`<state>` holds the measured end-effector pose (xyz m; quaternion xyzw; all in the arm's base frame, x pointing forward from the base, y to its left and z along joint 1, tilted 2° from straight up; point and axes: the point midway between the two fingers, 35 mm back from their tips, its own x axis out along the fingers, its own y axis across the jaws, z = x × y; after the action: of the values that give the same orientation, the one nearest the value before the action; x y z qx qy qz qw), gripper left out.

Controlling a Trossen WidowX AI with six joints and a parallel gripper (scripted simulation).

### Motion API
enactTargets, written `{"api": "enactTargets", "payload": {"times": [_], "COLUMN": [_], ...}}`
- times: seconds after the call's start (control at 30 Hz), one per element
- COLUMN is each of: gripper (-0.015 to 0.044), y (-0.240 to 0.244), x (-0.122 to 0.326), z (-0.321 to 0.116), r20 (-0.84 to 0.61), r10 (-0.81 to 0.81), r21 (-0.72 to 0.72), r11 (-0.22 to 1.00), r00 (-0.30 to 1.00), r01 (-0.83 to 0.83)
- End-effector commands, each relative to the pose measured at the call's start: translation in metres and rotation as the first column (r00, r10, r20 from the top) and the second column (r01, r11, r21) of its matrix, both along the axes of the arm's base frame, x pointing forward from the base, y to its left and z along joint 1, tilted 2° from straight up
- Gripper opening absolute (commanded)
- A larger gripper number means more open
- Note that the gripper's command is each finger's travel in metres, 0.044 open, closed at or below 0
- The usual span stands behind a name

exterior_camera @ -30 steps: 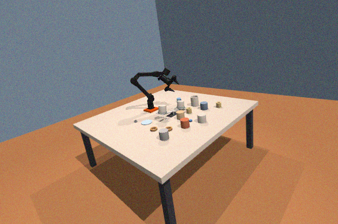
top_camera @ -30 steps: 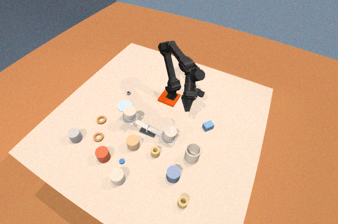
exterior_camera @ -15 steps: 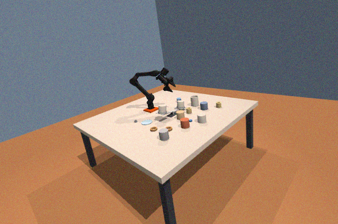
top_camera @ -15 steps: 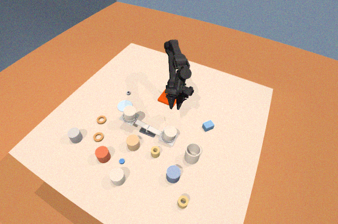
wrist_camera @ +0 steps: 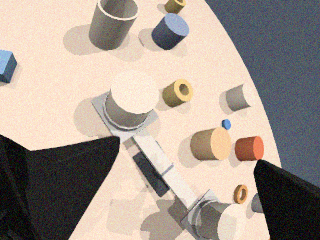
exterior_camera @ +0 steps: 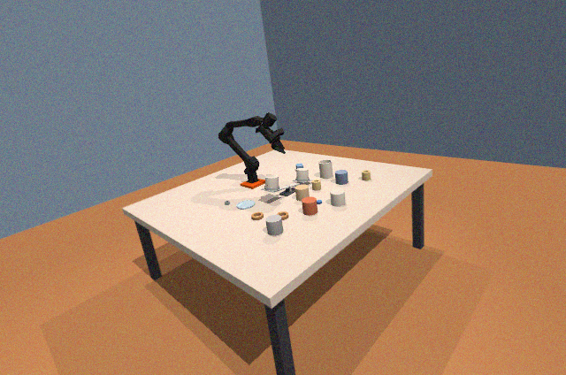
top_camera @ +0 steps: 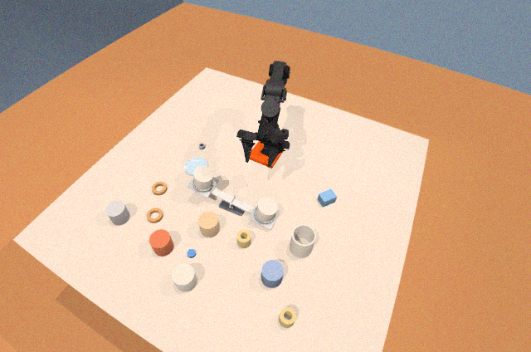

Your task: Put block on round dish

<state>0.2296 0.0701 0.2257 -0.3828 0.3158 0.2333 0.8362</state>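
A cream cup [top_camera: 203, 178] [exterior_camera: 271, 182] [wrist_camera: 231, 224] stands on the dish-side end of the small balance [top_camera: 243, 204] [wrist_camera: 181, 187]. An identical cup [top_camera: 266, 209] [exterior_camera: 302, 174] [wrist_camera: 132, 92] stands on the other end. The balance looks tilted: the dish-side pan is higher, the other pan is lower, close to the table. The block is hidden from view. The round pale-blue dish [top_camera: 190, 166] [exterior_camera: 245, 204] lies just beyond the dish-side cup, outside the wrist view. My gripper [top_camera: 258, 163] [exterior_camera: 282, 151] [wrist_camera: 191, 156] is open and empty, high above the table near the arm's base side of the balance.
A tan cylinder [top_camera: 209, 224] [wrist_camera: 211, 144] and a yellow ring-like tube [top_camera: 244, 238] [wrist_camera: 178, 93] stand close to the balance. A tall hollow grey cup [top_camera: 301, 242] [wrist_camera: 111, 25] and a blue block [top_camera: 327, 197] are beyond the lower end. Orange rings [top_camera: 159, 188] [top_camera: 154, 215] lie near the dish side.
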Motion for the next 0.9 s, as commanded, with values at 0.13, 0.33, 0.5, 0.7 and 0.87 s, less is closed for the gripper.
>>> {"api": "enactTargets", "payload": {"times": [0.13,0.33,0.5,0.7,0.87], "gripper": [0.044,0.044,0.044,0.044,0.044], "y": [-0.028,-0.046,-0.06,-0.075,-0.076], "x": [-0.005,-0.012,-0.018,-0.027,-0.028], "z": [0.006,0.01,0.013,0.017,0.018], "r20": [-0.068,-0.13,-0.188,-0.262,-0.271], "r10": [-0.208,-0.348,-0.452,-0.554,-0.564], "r21": [0.168,0.277,0.36,0.445,0.453], "r11": [0.962,0.886,0.794,0.658,0.64], "r00": [0.976,0.928,0.872,0.79,0.78], "r01": [0.216,0.371,0.489,0.608,0.62]}}
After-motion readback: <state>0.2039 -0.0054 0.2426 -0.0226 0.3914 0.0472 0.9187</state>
